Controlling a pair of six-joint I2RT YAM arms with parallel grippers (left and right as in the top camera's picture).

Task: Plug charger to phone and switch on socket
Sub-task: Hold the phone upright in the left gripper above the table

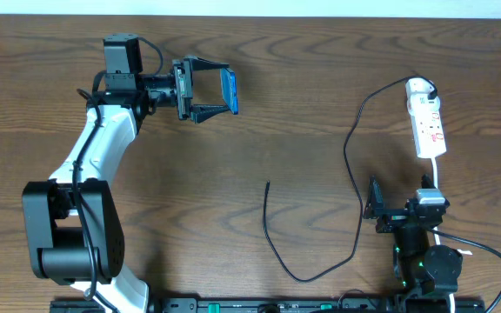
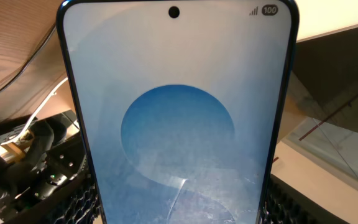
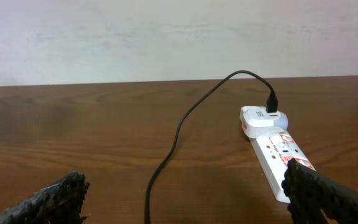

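A narrow white plastic power strip with red marks lies flat on the brown wooden table. Its fat white cord comes out of one end.

A long thin black cable is stuck into the other end of the power strip, the round end, with a small black plug. From there the cable goes away from the power strip in a big loop over the wood. It stops at a bare little tip. The tip lies on the table, well apart from the power strip, and it is not in anything.

The right pincer is near the cord end of the power strip. Its two rough black fingers are spread wide, and nothing is between them. Both fingers are well above the power strip and do not touch it.

The left pincer is far from the power strip, across the table, past the cable tip. It pinches a slim phone with a blue-and-white screen by its two long sides. The phone stands on its edge between the fingers. Its screen is lit and shows a blue circle on a pale background.
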